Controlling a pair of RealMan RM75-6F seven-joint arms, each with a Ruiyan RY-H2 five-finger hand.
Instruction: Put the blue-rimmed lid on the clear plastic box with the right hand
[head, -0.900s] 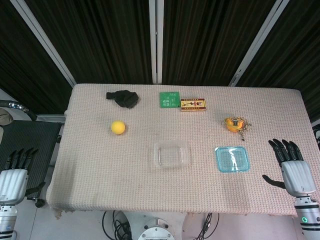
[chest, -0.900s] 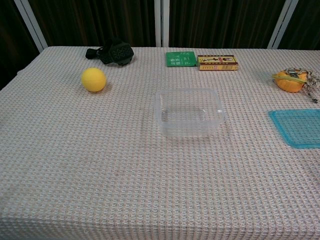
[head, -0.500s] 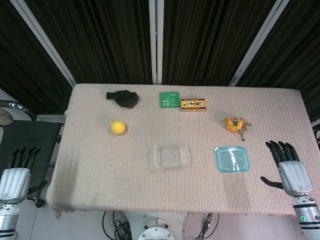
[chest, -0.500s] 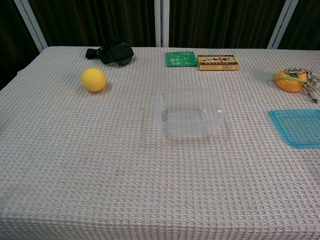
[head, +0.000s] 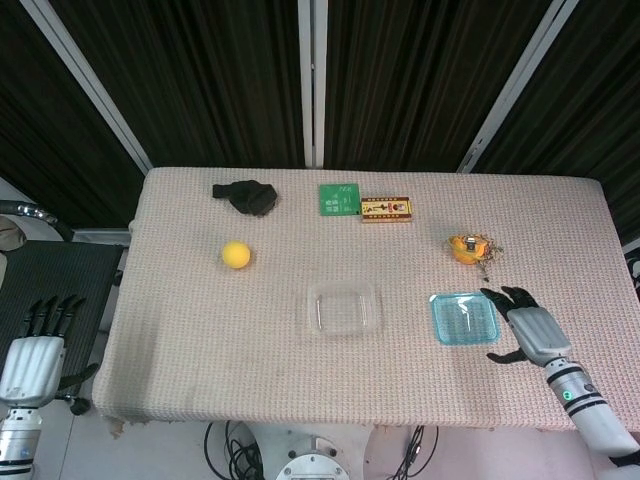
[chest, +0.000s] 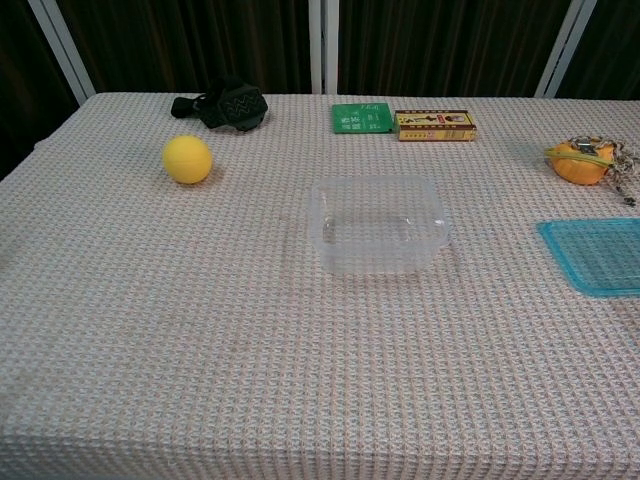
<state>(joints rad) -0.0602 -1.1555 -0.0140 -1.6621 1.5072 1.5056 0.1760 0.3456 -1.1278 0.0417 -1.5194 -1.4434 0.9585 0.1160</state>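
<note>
Your right hand (head: 527, 332) hangs over the table (head: 180, 350) just right of the lid (head: 465, 319), fingers spread and empty, fingertips near the lid's right edge; whether they touch it you cannot tell from the head view. Your left hand (head: 30, 355) sits off the table's left side, fingers apart, holding nothing.

The lid lies flat on the cloth, right of the box (head: 346, 308) and apart from it. It is nearly square, so no clear long axis shows; its edges run roughly square to the table edges. In the chest view only its left part shows at the right border (chest: 595, 255). The box stands upright, mouth up, near the middle of the table (chest: 378, 223), slightly wider than deep, its long side running left to right.

Along the far edge sit a green card (head: 339, 199) and, touching its right side, a yellow-red packet (head: 386, 209); both carry print too small to read. A black item (head: 246, 196) lies far left, a yellow ball (head: 236, 254) nearer you, and an orange thing (head: 470, 247) just behind the lid.
</note>
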